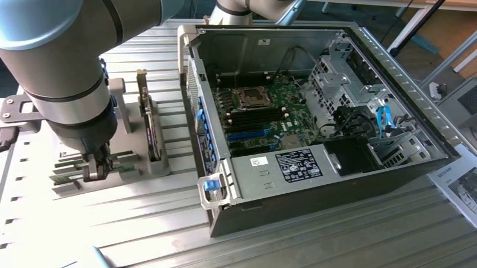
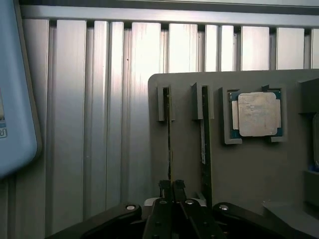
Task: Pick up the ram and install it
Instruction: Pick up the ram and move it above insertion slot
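Note:
The ram is a thin green stick standing on edge in a slot of the grey holder. My gripper sits over its middle with both fingers pressed together on the edge. A second green stick stands in the neighbouring slot, untouched. In the exterior view my gripper reaches straight down into the holder at the exterior view's left, well apart from the open computer case. The motherboard lies inside the case with its dark memory slots showing.
A square silver processor rests in its own pocket of the holder. An expansion card stands upright in the holder, on the side toward the case. A pale blue object lies on the ribbed metal table.

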You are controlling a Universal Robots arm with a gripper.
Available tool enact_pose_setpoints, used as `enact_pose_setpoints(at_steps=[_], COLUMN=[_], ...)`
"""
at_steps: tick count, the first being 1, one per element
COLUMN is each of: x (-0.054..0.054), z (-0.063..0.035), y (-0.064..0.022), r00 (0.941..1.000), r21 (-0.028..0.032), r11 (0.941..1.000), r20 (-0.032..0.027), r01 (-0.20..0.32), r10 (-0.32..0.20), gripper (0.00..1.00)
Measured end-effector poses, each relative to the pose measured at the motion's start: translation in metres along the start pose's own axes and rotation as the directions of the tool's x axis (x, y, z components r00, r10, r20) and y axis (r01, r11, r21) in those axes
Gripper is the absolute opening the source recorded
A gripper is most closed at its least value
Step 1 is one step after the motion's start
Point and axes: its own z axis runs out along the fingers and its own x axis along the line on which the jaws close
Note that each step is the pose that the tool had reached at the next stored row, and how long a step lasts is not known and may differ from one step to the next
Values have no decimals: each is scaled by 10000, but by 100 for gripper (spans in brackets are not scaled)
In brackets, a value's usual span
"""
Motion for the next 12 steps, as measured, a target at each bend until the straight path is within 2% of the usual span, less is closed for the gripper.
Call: enact_pose_setpoints(at_steps=[7,12], x=[-3,-6], z=[-106,-250], y=[5,11], r00=[10000,10000], r21=[1,0], r11=[10000,10000], r20=[1,3], r01=[1,0], r10=[-1,0], gripper=[12,12])
